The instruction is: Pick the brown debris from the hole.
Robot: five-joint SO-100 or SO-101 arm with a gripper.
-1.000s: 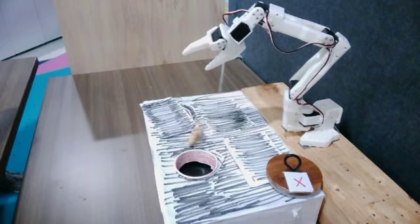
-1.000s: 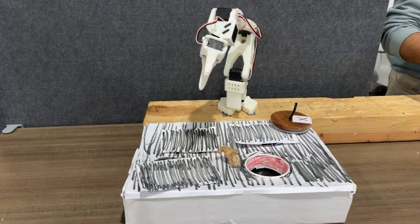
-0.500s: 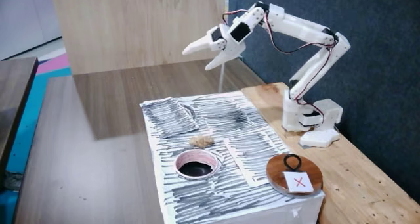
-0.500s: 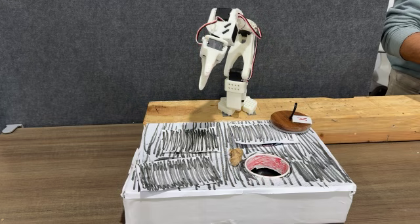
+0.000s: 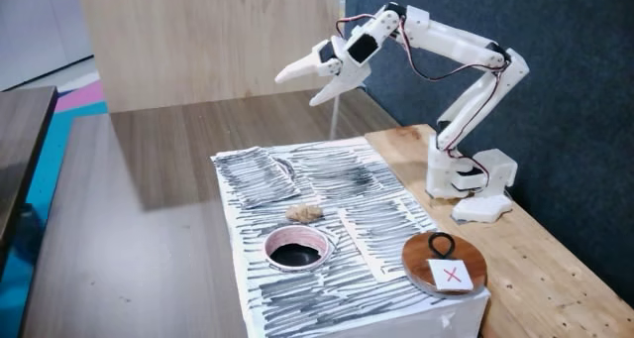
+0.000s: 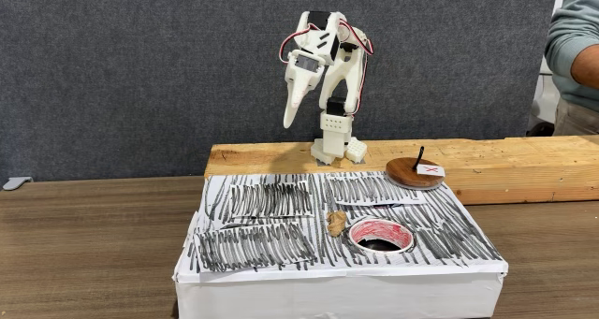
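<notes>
Both fixed views: white two-finger gripper [image 5: 302,87] [image 6: 292,123] raised high over the box, far from everything on it, holding nothing. Fingers spread apart in a fixed view, so claw released. White arm [image 5: 466,80] bent back to its base on the pale wooden board [image 5: 535,249] [image 6: 505,165].

Small lumpy tan-brown debris [image 5: 305,212] [image 6: 334,223] out of the hole, resting on the black-and-white streaked paper [image 5: 327,179] [image 6: 262,202] that covers the white box [image 6: 337,296]. Debris just beside the rim of the round dark hole with pale pinkish edge [image 5: 296,249] [image 6: 381,233]; touching the rim or not, cannot tell. To the left of the hole in a fixed view, behind it in the other.

Round wooden disc with black ring and white card with red X [image 5: 444,262] [image 6: 417,173] on the box corner, well apart from hole and debris.

Part of a person in a grey-green sleeve [image 6: 573,48] at the right edge of a fixed view.
</notes>
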